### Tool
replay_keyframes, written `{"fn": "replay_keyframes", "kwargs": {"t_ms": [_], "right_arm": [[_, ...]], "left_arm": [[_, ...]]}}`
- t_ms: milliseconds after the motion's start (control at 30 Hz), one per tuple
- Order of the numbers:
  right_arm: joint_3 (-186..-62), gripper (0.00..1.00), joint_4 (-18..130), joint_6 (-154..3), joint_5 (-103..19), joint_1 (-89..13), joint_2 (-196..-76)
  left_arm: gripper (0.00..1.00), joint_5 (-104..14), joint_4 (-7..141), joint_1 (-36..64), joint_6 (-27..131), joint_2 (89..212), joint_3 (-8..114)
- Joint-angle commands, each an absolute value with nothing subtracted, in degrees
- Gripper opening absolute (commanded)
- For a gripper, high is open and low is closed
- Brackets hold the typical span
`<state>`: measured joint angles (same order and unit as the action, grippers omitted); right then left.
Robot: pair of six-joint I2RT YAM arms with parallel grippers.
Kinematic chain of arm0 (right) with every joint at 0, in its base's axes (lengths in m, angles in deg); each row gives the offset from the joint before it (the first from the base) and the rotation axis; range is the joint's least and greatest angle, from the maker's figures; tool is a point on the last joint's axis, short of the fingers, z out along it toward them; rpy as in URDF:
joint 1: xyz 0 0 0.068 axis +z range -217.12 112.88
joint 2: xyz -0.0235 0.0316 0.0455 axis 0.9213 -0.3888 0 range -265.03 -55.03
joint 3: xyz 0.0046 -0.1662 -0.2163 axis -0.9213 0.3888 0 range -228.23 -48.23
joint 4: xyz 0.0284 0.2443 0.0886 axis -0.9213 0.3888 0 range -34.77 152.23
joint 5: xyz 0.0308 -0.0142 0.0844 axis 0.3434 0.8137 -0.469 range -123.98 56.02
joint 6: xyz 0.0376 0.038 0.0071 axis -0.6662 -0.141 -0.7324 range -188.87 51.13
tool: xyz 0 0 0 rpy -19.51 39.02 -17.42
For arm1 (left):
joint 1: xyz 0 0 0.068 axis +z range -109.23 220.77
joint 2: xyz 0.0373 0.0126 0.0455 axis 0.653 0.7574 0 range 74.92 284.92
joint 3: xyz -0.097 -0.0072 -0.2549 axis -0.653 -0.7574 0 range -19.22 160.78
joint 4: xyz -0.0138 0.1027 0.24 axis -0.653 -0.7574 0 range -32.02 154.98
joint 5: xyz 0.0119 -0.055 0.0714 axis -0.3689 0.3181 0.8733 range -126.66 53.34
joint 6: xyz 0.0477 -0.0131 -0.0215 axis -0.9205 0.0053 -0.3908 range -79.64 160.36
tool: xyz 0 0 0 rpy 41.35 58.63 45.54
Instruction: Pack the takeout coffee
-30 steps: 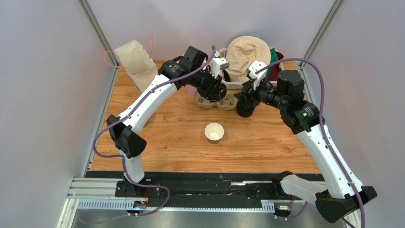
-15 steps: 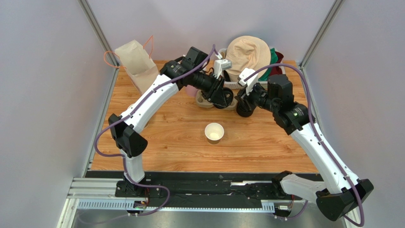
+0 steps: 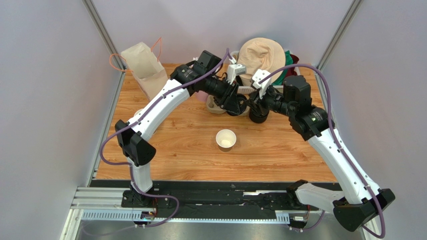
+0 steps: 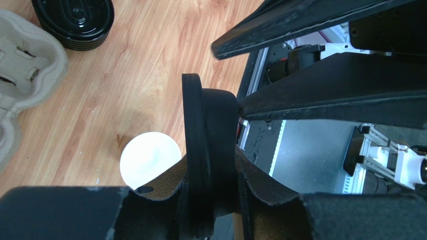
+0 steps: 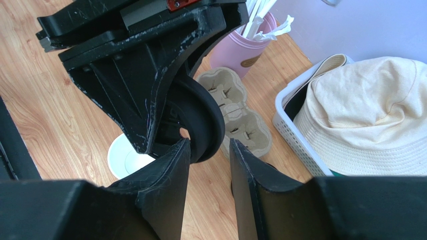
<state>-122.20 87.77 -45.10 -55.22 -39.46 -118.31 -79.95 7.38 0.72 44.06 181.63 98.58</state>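
The brown paper cup [image 3: 226,140], white inside, stands lidless on the wooden table's middle; it also shows in the left wrist view [image 4: 149,159] and the right wrist view [image 5: 123,157]. My left gripper [image 3: 239,104] is shut on a round black lid [image 4: 208,150] and holds it on edge above the table, behind the cup. My right gripper [image 3: 254,101] is open and faces the left one. Its fingers [image 5: 170,170] sit just below the lid's rim [image 5: 206,120], not clamped on it.
A stack of black lids [image 3: 258,118] and a pulp cup carrier [image 3: 220,107] lie behind the cup. A pink cup of straws [image 5: 245,45], a white basket [image 5: 290,125] with a beige hat [image 3: 260,55], and a paper bag [image 3: 145,67] stand at the back.
My left gripper has carried the lid rightwards. My right gripper has barely moved, and the two now almost touch.
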Motion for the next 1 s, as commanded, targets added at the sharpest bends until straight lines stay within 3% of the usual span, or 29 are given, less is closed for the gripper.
{"fn": "replay_keyframes", "kwargs": {"t_ms": [0, 767, 867, 967], "right_arm": [[-123.5, 0.4, 86.4, -45.8, -56.2, -38.7, -119.0], [-119.5, 0.36, 83.7, -43.5, -51.4, -37.6, -118.9], [-119.6, 0.29, 83.7, -43.7, -52.3, -37.5, -119.0], [-119.8, 0.14, 83.8, -44.0, -52.8, -37.5, -119.3]], "left_arm": [[0.34, -80.3, 7.9, -0.5, 43.5, 180.8, 98.7], [0.34, -81.7, 7.3, -1.5, 43.1, 181.0, 99.4], [0.34, -81.7, 7.2, -1.8, 42.9, 181.0, 99.4], [0.35, -81.8, 7.2, -2.0, 42.6, 181.0, 99.4]]}}
